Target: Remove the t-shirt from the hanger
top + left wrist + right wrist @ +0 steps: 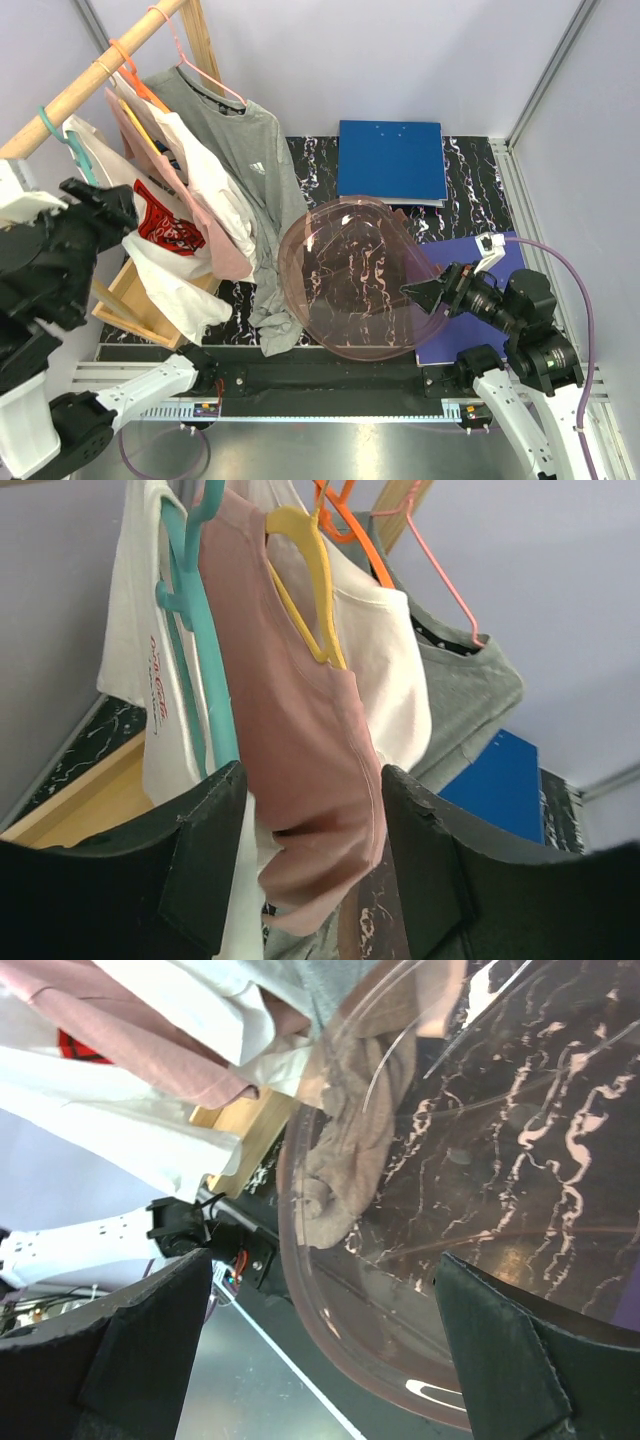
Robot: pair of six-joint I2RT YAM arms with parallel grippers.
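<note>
- The black table (470, 175) fills the floor of the top view.
- A wooden rail (90, 85) runs across the 10 o'clock corner, and shirts hang from it.
- A see-through pink tub (350, 270) sits near the middle, a bit toward 5 o'clock.
- A grey t-shirt (255, 160) hangs at 11 o'clock, and its bottom touches the tub's 9 o'clock side.
- The pink t-shirt (300, 750) hangs on the rail at 9 o'clock, between white shirts.
- A blue folder (392, 160) lies flat at 12 o'clock.
- The left gripper (312, 780) is at 9 o'clock. Its fingers are spread, with the pink t-shirt beyond them. I cannot tell if they touch it.
- The right gripper (325, 1265) is at 4 o'clock, spread wide, pointing at the tub's edge.
- The yellow hanger (305, 570) is inside the pink t-shirt's neck.
</note>
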